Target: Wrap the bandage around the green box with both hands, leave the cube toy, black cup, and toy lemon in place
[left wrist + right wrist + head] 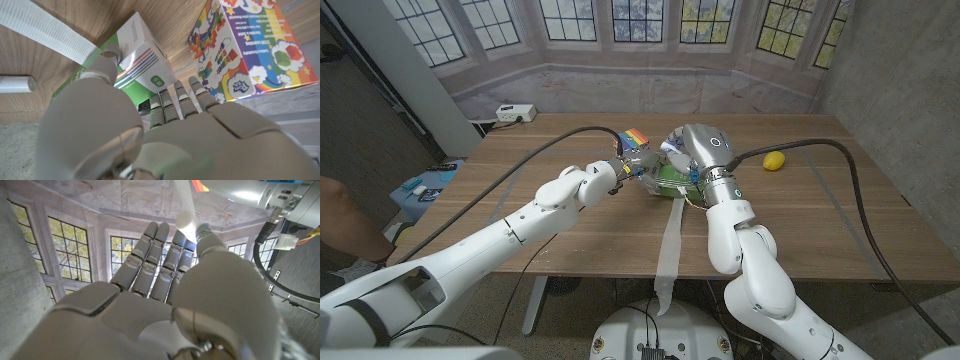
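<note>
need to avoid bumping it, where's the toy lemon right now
In the head view the toy lemon lies on the table's far right part, apart from the right hand and green box.

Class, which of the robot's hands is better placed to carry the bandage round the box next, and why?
Probably the right hand: the bandage is pinched at its fingertips. The left hand is on the green box, so it looks better suited to steadying it.

The right hand [692, 150] covers part of the green box [668, 180]; the bandage [668, 250] seems to run off the counter [820, 220] edge.
</note>
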Action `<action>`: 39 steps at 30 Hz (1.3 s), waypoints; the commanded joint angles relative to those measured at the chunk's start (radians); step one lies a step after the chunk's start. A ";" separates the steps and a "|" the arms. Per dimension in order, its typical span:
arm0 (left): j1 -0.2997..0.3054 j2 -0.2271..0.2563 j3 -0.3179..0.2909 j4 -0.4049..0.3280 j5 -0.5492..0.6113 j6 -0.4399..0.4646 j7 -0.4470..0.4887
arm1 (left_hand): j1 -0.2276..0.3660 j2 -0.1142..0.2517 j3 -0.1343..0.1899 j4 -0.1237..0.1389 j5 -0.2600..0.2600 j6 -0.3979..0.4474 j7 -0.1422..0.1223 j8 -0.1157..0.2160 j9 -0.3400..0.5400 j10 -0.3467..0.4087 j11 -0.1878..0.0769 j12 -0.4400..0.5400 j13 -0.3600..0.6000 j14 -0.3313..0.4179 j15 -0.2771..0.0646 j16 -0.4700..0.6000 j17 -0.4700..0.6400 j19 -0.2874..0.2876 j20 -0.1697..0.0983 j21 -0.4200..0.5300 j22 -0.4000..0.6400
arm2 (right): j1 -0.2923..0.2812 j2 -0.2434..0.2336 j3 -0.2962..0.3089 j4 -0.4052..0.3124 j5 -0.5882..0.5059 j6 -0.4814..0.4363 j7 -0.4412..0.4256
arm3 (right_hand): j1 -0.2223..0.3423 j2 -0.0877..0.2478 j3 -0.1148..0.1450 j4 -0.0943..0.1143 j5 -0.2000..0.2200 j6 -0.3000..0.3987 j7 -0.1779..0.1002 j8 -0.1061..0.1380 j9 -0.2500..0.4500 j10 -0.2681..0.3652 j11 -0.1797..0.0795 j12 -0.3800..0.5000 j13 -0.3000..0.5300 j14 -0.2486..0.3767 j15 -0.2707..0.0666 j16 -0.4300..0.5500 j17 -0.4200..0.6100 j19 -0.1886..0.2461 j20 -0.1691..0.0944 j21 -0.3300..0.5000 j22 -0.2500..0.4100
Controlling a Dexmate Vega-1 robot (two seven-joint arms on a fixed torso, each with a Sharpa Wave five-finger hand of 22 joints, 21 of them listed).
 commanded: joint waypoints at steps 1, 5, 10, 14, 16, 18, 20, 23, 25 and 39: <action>-0.020 -0.026 0.013 0.024 -0.002 0.028 0.020 | 0.019 0.036 -0.001 0.005 0.007 0.034 0.013 0.084 0.004 0.005 0.004 0.007 0.003 0.006 0.007 -0.002 0.000 -0.003 -0.002 -0.001 0.003 | -0.040 0.016 0.008 -0.024 0.009 -0.011 -0.002 | 0.010 -0.003 0.001 -0.004 -0.001 0.008 0.003 -0.003 0.003 0.008 0.002 0.004 0.001 0.011 -0.124 -0.003 0.001 -0.001 -0.015 0.009 0.001; -0.026 -0.035 0.016 0.030 -0.004 0.043 0.027 | 0.019 0.037 0.000 0.005 0.007 0.034 0.013 0.085 0.004 0.005 0.005 0.007 0.004 0.007 0.008 -0.002 0.000 -0.003 -0.001 0.000 0.003 | -0.054 0.024 0.007 -0.031 0.017 -0.020 0.000 | 0.009 -0.003 0.000 -0.003 -0.001 0.010 0.003 -0.003 0.003 0.008 0.002 0.004 0.002 0.012 -0.124 -0.004 0.001 -0.001 -0.015 0.009 0.001; -0.034 -0.041 0.021 0.038 -0.014 0.045 0.033 | 0.019 0.036 0.000 0.004 0.008 0.037 0.012 0.087 0.004 0.004 0.008 0.007 0.004 0.008 0.010 -0.002 -0.001 -0.003 -0.002 0.000 0.003 | -0.066 0.032 0.007 -0.040 0.024 -0.027 -0.004 | 0.008 -0.003 0.000 -0.002 -0.001 0.010 0.004 -0.004 0.003 0.008 0.004 0.005 0.003 0.014 -0.123 -0.004 0.002 0.000 -0.015 0.009 0.001; -0.044 -0.050 0.026 0.050 -0.018 0.046 0.043 | 0.020 0.038 -0.001 0.004 0.008 0.038 0.014 0.088 0.004 0.003 0.008 0.007 0.004 0.007 0.009 -0.002 -0.001 -0.003 -0.001 0.000 0.003 | -0.075 0.034 0.004 -0.050 0.026 -0.035 0.003 | 0.008 -0.003 0.000 -0.001 -0.001 0.012 0.004 -0.003 0.003 0.010 0.003 0.005 0.003 0.015 -0.123 -0.006 0.002 0.000 -0.015 0.010 0.001; -0.049 -0.054 0.028 0.055 -0.019 0.048 0.046 | 0.019 0.038 -0.001 0.004 0.008 0.039 0.013 0.089 0.004 0.004 0.008 0.008 0.004 0.007 0.009 -0.002 -0.001 -0.004 -0.001 -0.001 0.003 | -0.079 0.035 0.004 -0.054 0.025 -0.039 0.006 | 0.008 -0.003 0.000 -0.001 -0.001 0.011 0.003 -0.004 0.003 0.011 0.002 0.006 0.003 0.016 -0.123 -0.006 0.002 0.000 -0.016 0.010 0.001; -0.054 -0.057 0.030 0.059 -0.022 0.050 0.049 | 0.019 0.039 -0.002 0.005 0.008 0.037 0.015 0.089 0.004 0.003 0.008 0.007 0.005 0.007 0.009 -0.002 -0.001 -0.004 0.000 0.000 0.003 | -0.083 0.036 0.004 -0.058 0.025 -0.043 0.009 | 0.008 -0.002 0.000 -0.001 -0.001 0.012 0.004 -0.004 0.003 0.012 0.004 0.006 0.003 0.016 -0.123 -0.007 0.002 0.000 -0.016 0.010 0.001; -0.058 -0.059 0.033 0.064 -0.024 0.050 0.053 | 0.019 0.039 -0.002 0.004 0.008 0.037 0.016 0.089 0.004 0.003 0.008 0.007 0.005 0.006 0.011 -0.002 -0.001 -0.004 0.000 0.000 0.003 | -0.087 0.035 0.004 -0.062 0.022 -0.047 0.015 | 0.008 -0.002 0.000 -0.002 -0.001 0.012 0.007 -0.004 0.003 0.012 0.004 0.005 0.002 0.017 -0.124 -0.007 0.002 0.001 -0.017 0.010 0.001; -0.062 -0.062 0.036 0.069 -0.028 0.051 0.056 | 0.018 0.040 -0.003 0.005 0.008 0.037 0.017 0.089 0.004 0.002 0.010 0.007 0.005 0.006 0.011 -0.002 -0.001 -0.004 0.000 0.000 0.003 | -0.094 0.033 0.004 -0.070 0.015 -0.054 0.022 | 0.008 -0.002 0.000 -0.001 -0.001 0.012 0.005 -0.004 0.003 0.010 0.003 0.005 0.003 0.018 -0.124 -0.008 0.002 0.001 -0.017 0.010 0.001; -0.065 -0.061 0.038 0.071 -0.030 0.050 0.057 | 0.018 0.040 -0.004 0.005 0.008 0.037 0.016 0.090 0.004 0.002 0.007 0.007 0.005 0.006 0.011 -0.002 -0.001 -0.004 0.000 0.000 0.003 | -0.099 0.032 0.004 -0.074 0.009 -0.058 0.028 | 0.009 -0.002 0.000 -0.001 -0.001 0.014 0.005 -0.004 0.004 0.010 0.003 0.006 0.004 0.018 -0.124 -0.008 0.002 0.001 -0.016 0.010 0.001; -0.093 -0.069 0.052 0.102 -0.044 0.035 0.065 | 0.017 0.042 -0.007 0.006 0.008 0.037 0.016 0.092 0.002 0.003 0.010 0.008 0.006 0.005 0.012 -0.002 -0.001 -0.004 0.001 0.000 0.003 | -0.147 0.025 0.019 -0.105 -0.004 -0.078 0.071 | 0.010 -0.001 -0.001 -0.001 -0.001 0.016 0.004 -0.005 0.004 0.016 0.000 0.008 0.005 0.023 -0.124 -0.010 0.005 0.002 -0.018 0.011 0.001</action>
